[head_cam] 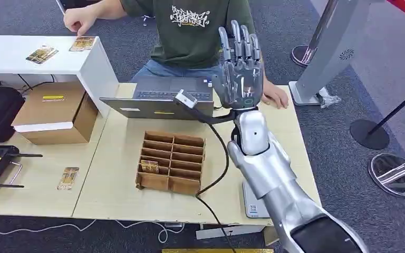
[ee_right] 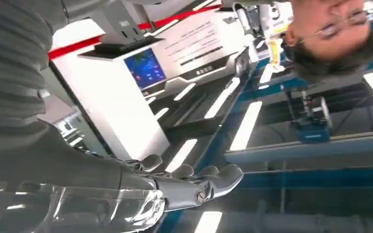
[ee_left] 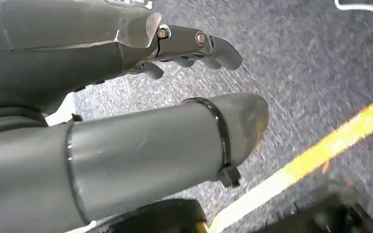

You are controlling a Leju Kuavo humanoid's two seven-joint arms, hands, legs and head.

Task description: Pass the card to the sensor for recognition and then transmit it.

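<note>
Above the laptop (head_cam: 161, 97) my right hand (head_cam: 240, 66) stands raised, fingers spread and holding nothing, close to the person (head_cam: 200, 31). I see 1 card (head_cam: 149, 167) in the divider box (head_cam: 171, 161), so reaching down risks snagging the cable (head_cam: 222, 153); my left hand (ee_left: 194, 46) hangs over the floor, held open and holding nothing.

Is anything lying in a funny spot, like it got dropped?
Yes. One card lies by itself on the table, left of the cardboard organizer, though another card sits inside a slot. More cards lie on the white shelf. The right hand is raised, holding nothing.
</note>
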